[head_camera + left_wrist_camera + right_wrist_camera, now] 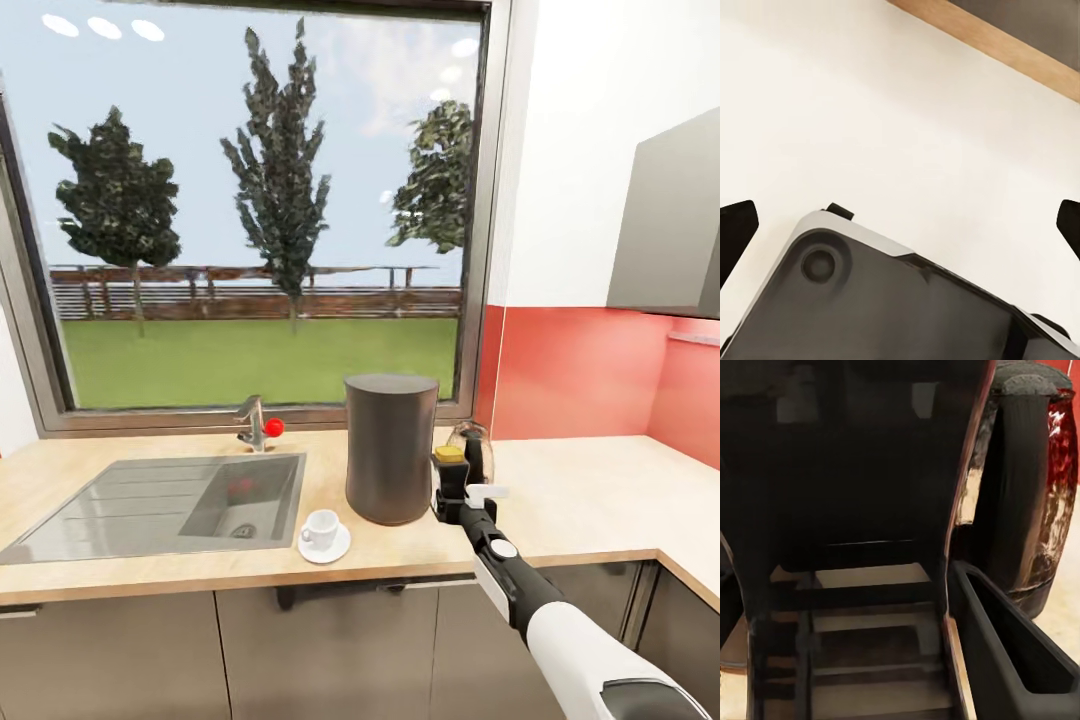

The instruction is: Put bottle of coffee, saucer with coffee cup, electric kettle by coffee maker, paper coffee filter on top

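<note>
Bare countertop (600,500) right of the kettle (472,450); coffee maker (391,448) and cup (321,528) crowding its left.

Light matt wood-grain countertop (590,500), brushed metal sink (150,505), dark matt coffee maker (390,450), glossy white cup (320,528) and saucer (325,548), possibly glass bottle (470,445)

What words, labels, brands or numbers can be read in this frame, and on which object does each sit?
None is readable. The coffee maker, the cup on its saucer, the bottle by the right gripper and the sink carry no visible lettering.
</note>
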Tool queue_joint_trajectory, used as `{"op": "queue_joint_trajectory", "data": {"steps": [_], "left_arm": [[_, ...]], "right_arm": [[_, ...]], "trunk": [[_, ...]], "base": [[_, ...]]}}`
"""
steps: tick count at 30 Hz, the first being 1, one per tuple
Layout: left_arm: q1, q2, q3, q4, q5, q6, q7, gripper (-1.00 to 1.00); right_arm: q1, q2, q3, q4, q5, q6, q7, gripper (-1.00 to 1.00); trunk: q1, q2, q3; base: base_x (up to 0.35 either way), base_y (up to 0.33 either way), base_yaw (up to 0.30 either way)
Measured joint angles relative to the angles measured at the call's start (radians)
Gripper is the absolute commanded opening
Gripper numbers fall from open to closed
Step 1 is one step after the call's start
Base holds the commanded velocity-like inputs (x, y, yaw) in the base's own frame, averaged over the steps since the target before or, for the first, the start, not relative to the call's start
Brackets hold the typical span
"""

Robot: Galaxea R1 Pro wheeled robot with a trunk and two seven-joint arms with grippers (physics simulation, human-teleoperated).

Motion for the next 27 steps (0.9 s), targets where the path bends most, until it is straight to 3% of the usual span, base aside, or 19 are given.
{"op": "queue_joint_trajectory", "data": {"steps": [24, 27], "left_arm": [[0.000, 0.000, 0.000, 0.000, -0.002, 0.001, 0.000, 1.00], [0.000, 0.000, 0.000, 0.000, -0.002, 0.001, 0.000, 1.00]], "right_arm": [[0.000, -0.001, -0.002, 0.039, -0.003, -0.002, -0.004, -1.00], [0.000, 0.002, -0.027, 0.044, -0.006, -0.020, -0.021, -1.00]], "trunk": [[0.092, -0.168, -0.075], [0.104, -0.189, -0.085]], "base": [[0.000, 0.000, 0.000], [0.000, 0.000, 0.000]]}}
